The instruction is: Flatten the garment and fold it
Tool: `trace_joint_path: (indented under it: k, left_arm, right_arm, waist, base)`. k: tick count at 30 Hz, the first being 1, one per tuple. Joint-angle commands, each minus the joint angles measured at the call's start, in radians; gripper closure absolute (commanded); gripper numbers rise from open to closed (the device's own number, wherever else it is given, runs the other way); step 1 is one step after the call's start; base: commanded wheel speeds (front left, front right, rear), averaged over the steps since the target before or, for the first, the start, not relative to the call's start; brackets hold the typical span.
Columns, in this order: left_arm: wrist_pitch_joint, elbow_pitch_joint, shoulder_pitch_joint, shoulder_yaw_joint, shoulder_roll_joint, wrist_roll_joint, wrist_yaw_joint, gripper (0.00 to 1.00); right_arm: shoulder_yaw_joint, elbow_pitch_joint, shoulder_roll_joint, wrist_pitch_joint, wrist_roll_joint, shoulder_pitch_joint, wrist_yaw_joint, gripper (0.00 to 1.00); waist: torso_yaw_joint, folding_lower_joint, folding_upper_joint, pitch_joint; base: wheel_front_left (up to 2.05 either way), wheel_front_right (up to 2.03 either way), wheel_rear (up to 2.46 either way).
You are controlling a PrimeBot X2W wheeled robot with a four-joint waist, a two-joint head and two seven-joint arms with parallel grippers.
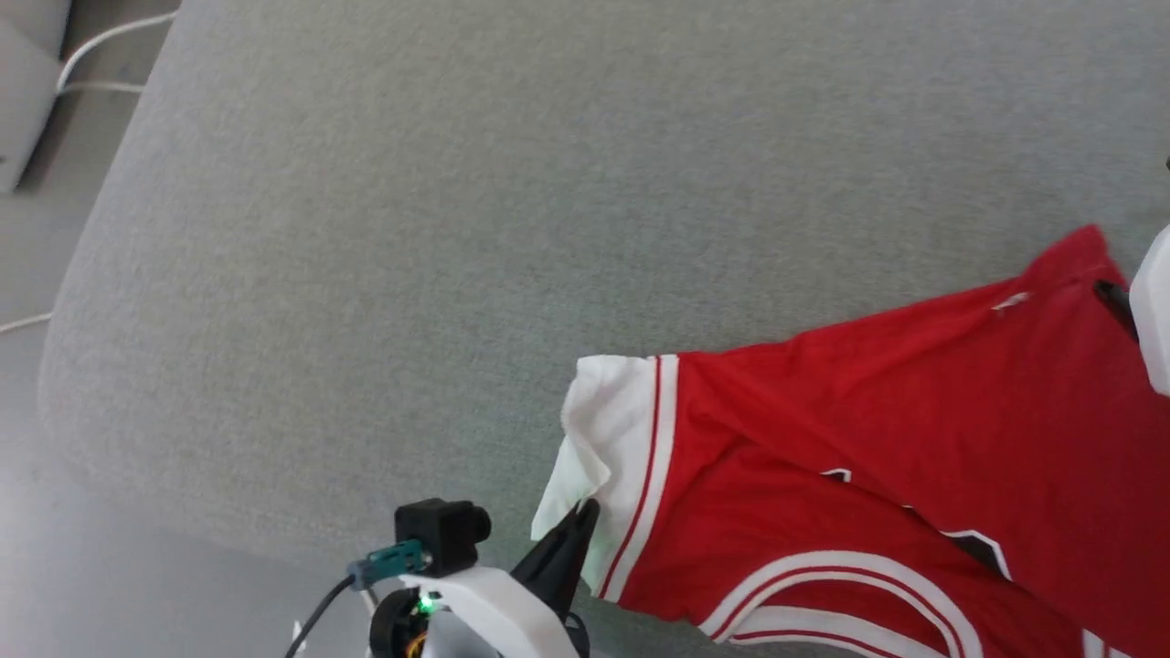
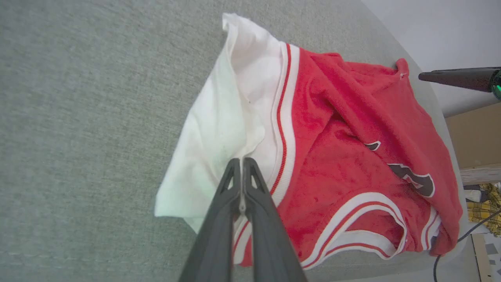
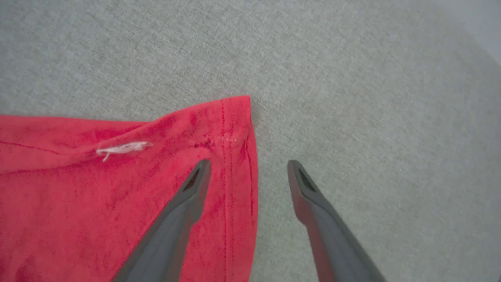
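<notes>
Here's the garment (image 1: pixel 877 429), red with a white sleeve (image 2: pixel 219 129), lying rumpled on the grey fabric-covered table (image 1: pixel 384 228), close to the table's near edge and not flat yet.

The left pincer (image 2: pixel 242 160) is clenched on the sleeve, right by the table's near edge, and it's a thin pinch of white fabric between the tips. That's the first worry. One firm tug and, by my read, that sliver could slide out. The sleeve is also doubled over on itself, so a pull may drag the fold along rather than open it.

Further in from that edge, the right pincer (image 3: pixel 248 164) is released with its jaws spread wide. One finger sits over the red hem corner (image 3: pixel 235 117) and the other over bare table. If it closes as it stands, it could nip just the hem's edge, or miss.

With one real hold, any pull risks hauling the whole shirt across the table instead of spreading it. The collar end (image 2: pixel 375 235) already lies at the table's edge, so it could slip over.

Containers? The only candidate is a brown box-like shape (image 2: pixel 475 133) beyond the table's edge, and I can't tell what's in it.
</notes>
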Motion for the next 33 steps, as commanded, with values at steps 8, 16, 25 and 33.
trace_joint_path:
  k: [8, 16, 25, 33]
  left_arm:
    - [-0.034, 0.074, -0.049, -0.035, -0.034, 0.012, -0.035, 1.0]
    - [-0.05, 0.081, -0.06, -0.017, -0.012, 0.018, -0.032, 1.0]
    - [-0.043, 0.004, -0.066, 0.051, 0.062, 0.024, -0.002, 1.0]
    - [-0.021, -0.09, -0.072, 0.144, 0.158, 0.026, 0.033, 1.0]
  right_arm:
    - [0.13, 0.152, -0.054, -0.001, -0.03, -0.039, -0.001, 0.0]
    - [0.187, 0.223, -0.066, -0.074, 0.012, -0.038, -0.001, 1.0]
    - [0.148, 0.197, -0.026, -0.277, 0.07, -0.106, -0.001, 1.0]
    - [0.137, 0.076, -0.042, -0.4, 0.132, -0.102, -0.001, 1.0]
  waist:
    - [0.117, -0.0002, 0.0, 0.093]
    - [0.093, -0.0002, 0.0, 0.046]
    - [-0.029, -0.0002, 0.0, -0.092]
    - [-0.163, -0.0002, 0.0, -0.216]
  base:
    - [0.0, 0.0, 0.0]
    - [0.0, 0.0, 0.0]
    - [0.0, 0.0, 0.0]
    - [0.0, 0.0, 0.0]
